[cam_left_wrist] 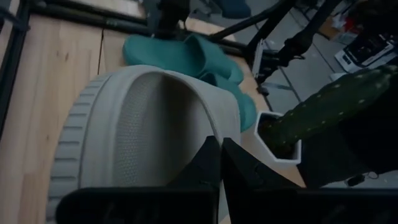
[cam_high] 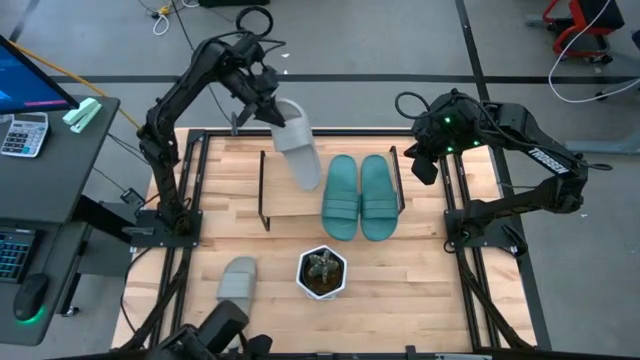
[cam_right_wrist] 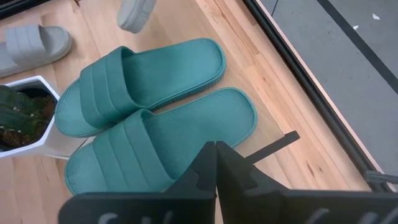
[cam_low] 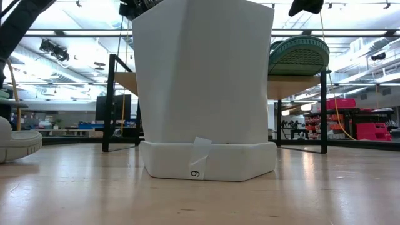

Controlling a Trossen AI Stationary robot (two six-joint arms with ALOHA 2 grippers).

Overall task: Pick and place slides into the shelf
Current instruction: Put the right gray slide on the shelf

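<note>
My left gripper (cam_high: pixel 265 105) is above the shelf's far left side, shut on a light grey slide (cam_high: pixel 297 150) that hangs over the shelf's wooden board (cam_high: pixel 290 205). The teal pair (cam_high: pixel 341 195) (cam_high: pixel 378 197) lies side by side, soles down, on the right half of the board. The second grey slide (cam_high: pixel 238 278) lies on the tabletop near the left front. My right gripper (cam_high: pixel 422 165) hovers shut beside the shelf's right frame and touches nothing. In its wrist view (cam_right_wrist: pixel 216 168) the teal slides (cam_right_wrist: pixel 143 74) lie below it. My left gripper (cam_left_wrist: pixel 221 165) pinches the grey slide by the edge of its strap, with the textured footbed (cam_left_wrist: pixel 143 124) facing the wrist camera. The fingers come from above and the far left. The slide is lifted clear and hangs slanting, its free end (cam_high: pixel 307 178) lowest, over the board.
A white hexagonal pot with a cactus (cam_high: pixel 321 272) stands on the tabletop in front of the shelf, and it fills the low view (cam_low: pixel 203 94). The shelf's thin dark side frames (cam_high: pixel 263 190) (cam_high: pixel 400 180) rise at both ends. Bare board lies left of the teal pair.
</note>
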